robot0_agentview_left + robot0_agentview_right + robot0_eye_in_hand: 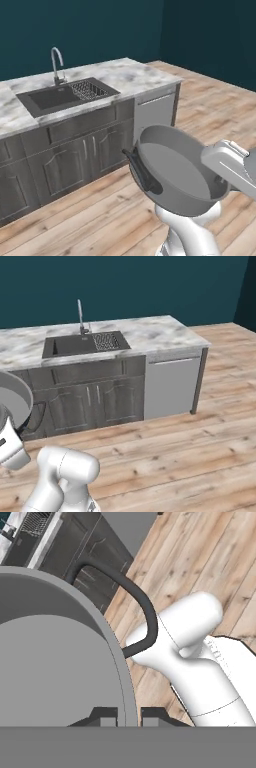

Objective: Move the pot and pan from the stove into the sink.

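Observation:
The pot (175,170), a wide grey metal one with deep walls and a dark loop handle (140,170), hangs tilted in the air over the wooden floor in front of the counter. The right base view has it at the left edge (12,398). In the hand view my gripper (129,716) is shut on the pot's rim (117,662), one finger inside the wall and one outside, with a loop handle (145,607) arching beyond. The sink (50,97) (70,346) lies ahead, recessed in the marble counter. The pan and the stove are out of view.
A wire rack (87,90) (106,341) sits in the sink's right part, and a tall chrome tap (56,62) (80,316) rises behind it. Dark cabinets and a grey dishwasher front (172,386) stand below the counter. Open wooden floor (200,456) spreads to the right.

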Available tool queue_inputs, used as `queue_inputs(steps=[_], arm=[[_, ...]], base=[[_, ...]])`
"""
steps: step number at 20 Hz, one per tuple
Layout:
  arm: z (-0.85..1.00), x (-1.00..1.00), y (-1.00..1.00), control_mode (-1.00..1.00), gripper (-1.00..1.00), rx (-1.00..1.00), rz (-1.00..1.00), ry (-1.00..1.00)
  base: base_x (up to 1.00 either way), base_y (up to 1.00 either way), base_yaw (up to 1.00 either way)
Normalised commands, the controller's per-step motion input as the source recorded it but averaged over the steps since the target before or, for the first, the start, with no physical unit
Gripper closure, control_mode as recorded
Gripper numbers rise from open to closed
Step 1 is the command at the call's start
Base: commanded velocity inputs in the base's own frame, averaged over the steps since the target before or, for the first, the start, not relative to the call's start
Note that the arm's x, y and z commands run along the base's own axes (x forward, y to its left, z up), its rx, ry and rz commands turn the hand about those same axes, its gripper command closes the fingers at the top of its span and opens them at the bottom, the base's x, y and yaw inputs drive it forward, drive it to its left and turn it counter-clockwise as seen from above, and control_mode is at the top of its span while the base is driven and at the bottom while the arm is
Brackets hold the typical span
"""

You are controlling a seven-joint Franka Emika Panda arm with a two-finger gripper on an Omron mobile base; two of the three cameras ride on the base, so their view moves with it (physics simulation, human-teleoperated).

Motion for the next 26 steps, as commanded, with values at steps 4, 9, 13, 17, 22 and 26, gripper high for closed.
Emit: queue_inputs(steps=[4, 9, 13, 17, 22, 26], arm=[[0.0, 0.0, 0.0, 1.0, 1.0, 0.0, 0.0, 0.0], [0.0, 0.0, 0.0, 1.0, 1.0, 0.0, 0.0, 0.0], [0.0, 0.0, 0.0, 1.0, 1.0, 0.0, 0.0, 0.0], [0.0, 0.0, 0.0, 1.0, 1.0, 0.0, 0.0, 0.0], [0.0, 0.0, 0.0, 1.0, 1.0, 0.0, 0.0, 0.0], [0.0, 0.0, 0.0, 1.0, 1.0, 0.0, 0.0, 0.0]], base=[[0.0, -0.03, 0.28], [0.0, -0.02, 0.01], [0.22, -0.17, 0.02], [0.58, -0.57, 0.08], [0.6, -0.62, 0.13], [0.6, -0.61, 0.14]])
